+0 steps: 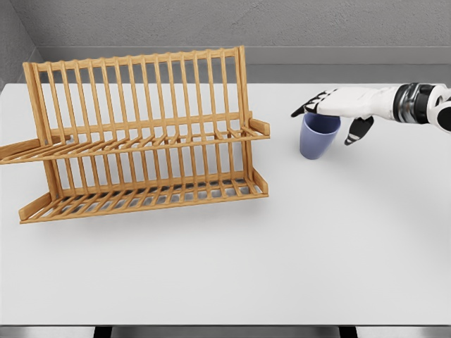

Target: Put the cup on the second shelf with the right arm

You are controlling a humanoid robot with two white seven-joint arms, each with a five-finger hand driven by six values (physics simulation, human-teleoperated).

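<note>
While the right hand [337, 113] hovers over the blue cup [318, 136], fingers spread and holding nothing, we're at the reach/grasp step. Cup stands upright on the white table [296, 253], just right of the wooden dish rack [141, 134]. Next: close on the rim, lift, carry left to the upper shelf [134, 143].

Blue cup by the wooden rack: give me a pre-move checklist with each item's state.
1. Blue plastic cup upright on the white table: ok.
2. Right hand over the cup's rim: ok.
3. Fingers closed on the cup: not ok, spread.
4. Upper shelf of the slatted wooden dish rack free: ok.
5. Gap between cup and rack: ok.
6. Left arm clear: cannot tell, unseen.
</note>
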